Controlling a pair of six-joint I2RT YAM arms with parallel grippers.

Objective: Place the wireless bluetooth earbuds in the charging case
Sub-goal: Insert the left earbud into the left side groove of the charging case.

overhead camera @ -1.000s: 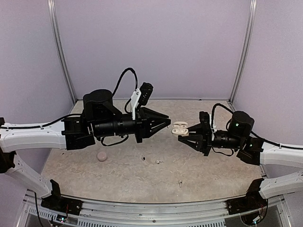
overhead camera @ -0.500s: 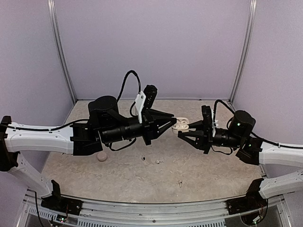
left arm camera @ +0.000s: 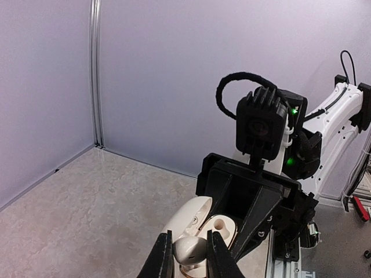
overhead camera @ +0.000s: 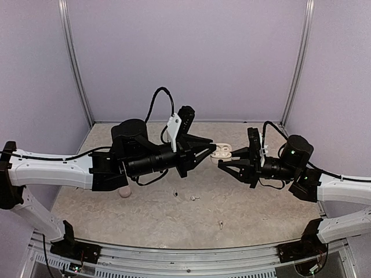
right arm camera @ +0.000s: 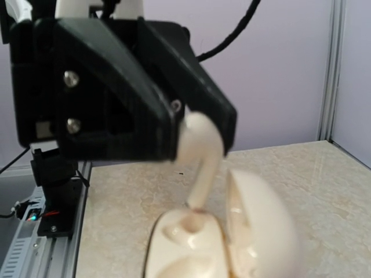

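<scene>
The earbud (right arm camera: 200, 152) is up in the air, pinched by its bulb between the left gripper (left arm camera: 189, 262)'s fingers (left arm camera: 164, 259), which are narrowed right down on it. Its stem points down and the tip sits at the mouth of a socket in the case (right arm camera: 188, 246). How deep it has gone I cannot tell. From the left wrist the earbud (left arm camera: 190, 249) hides one socket, and the one beside it shows as a round empty well.

The case (overhead camera: 220, 153) is open and pale cream, with its lid (right arm camera: 261, 226) swung up just beside the stem. It is off the table, gripped in the right gripper (overhead camera: 222, 158), whose fingers are closed in on its sides. The two grippers meet nose to nose at mid-table, the left gripper (overhead camera: 210, 147) coming in over the case from the left.

It is tight in there. The left gripper's black fingers fill most of the right wrist view above the case. In the left wrist view, the right gripper's black body and its camera (left arm camera: 262, 123) loom straight behind it.

Down on the table (overhead camera: 261, 214), three loose earbuds lie well apart from the action: one (overhead camera: 194, 198) near the middle, one (overhead camera: 175, 193) just left of it and one (overhead camera: 221, 223) nearer the front edge. A round case (overhead camera: 124, 192), closed and pinkish, sits on the table at the left, partly tucked under the left arm (overhead camera: 58, 171). Lilac walls (overhead camera: 191, 58) close in the back and sides.
</scene>
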